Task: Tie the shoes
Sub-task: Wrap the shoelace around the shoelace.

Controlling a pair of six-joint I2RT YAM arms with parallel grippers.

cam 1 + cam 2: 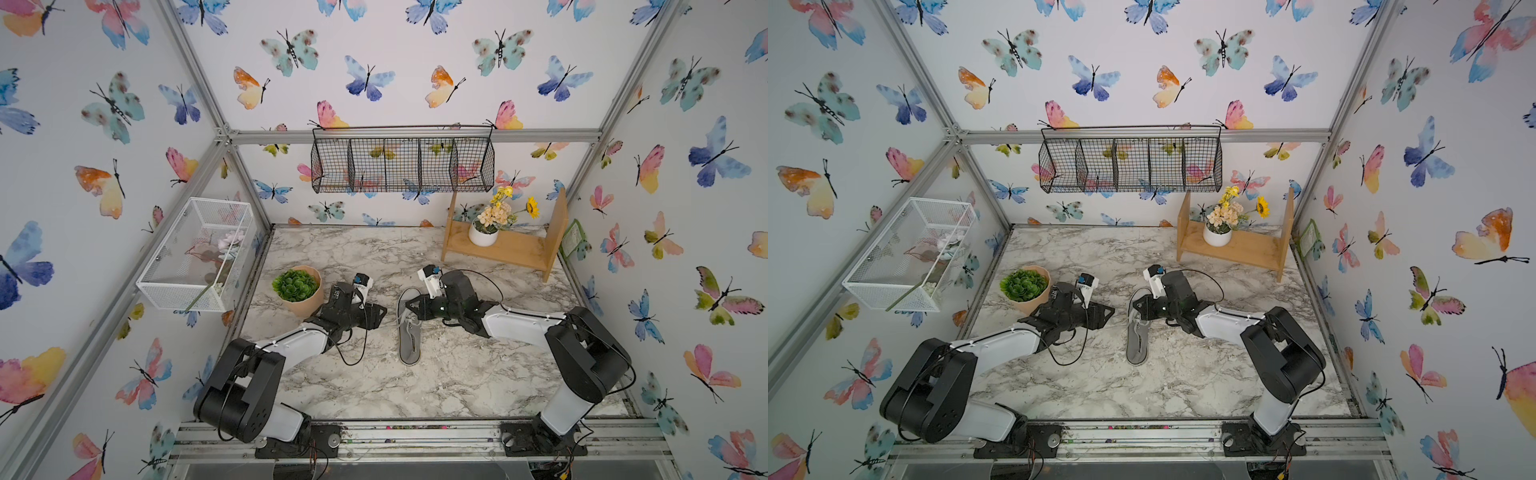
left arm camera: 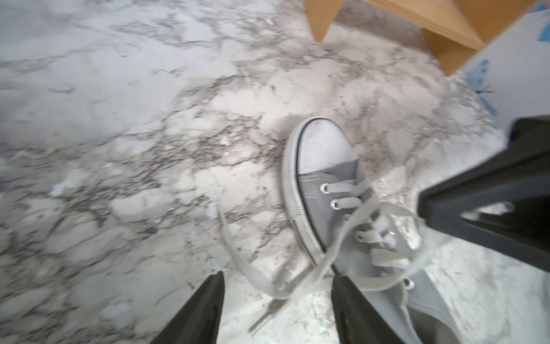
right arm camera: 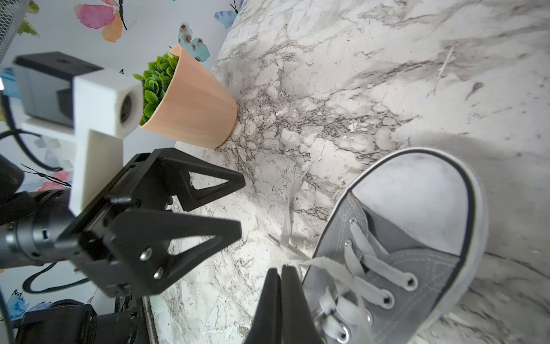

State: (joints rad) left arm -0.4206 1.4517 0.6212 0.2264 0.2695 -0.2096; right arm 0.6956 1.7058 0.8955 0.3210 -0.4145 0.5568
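**Right wrist view: right fingers pressed together at the laces, left fingers apart**

Right wrist view. The right gripper (image 3: 279, 275) has its fingers flat against each other, with no gap. The tips sit at the lacing edge of the sneaker (image 3: 416, 238). A strand of the white laces (image 3: 387, 272) runs up to those tips. The contact is hidden, so I cannot tell whether the strand is pinched.

Same view. The left gripper (image 3: 241, 205) hangs low over the marble table (image 3: 387, 89), its fingers well apart with nothing between the pads.

Left wrist view, blurred. Both dark fingers (image 2: 208, 306) are spread. Loose lace strands cross the marble just off their tips and trail from the shoe's side.

Both top views. The sneaker (image 1: 409, 332) stands sole down at mid-table, with its white toe cap toward the back wall and its heel toward the front rail. It lies between the two arms. The left gripper (image 1: 382, 311) is just beside it, and the right gripper (image 1: 409, 306) is over the lacing.

A potted green plant (image 1: 297, 289) stands behind the left arm. A wooden shelf (image 1: 503, 249) stands at the back, well apart from the shoe.
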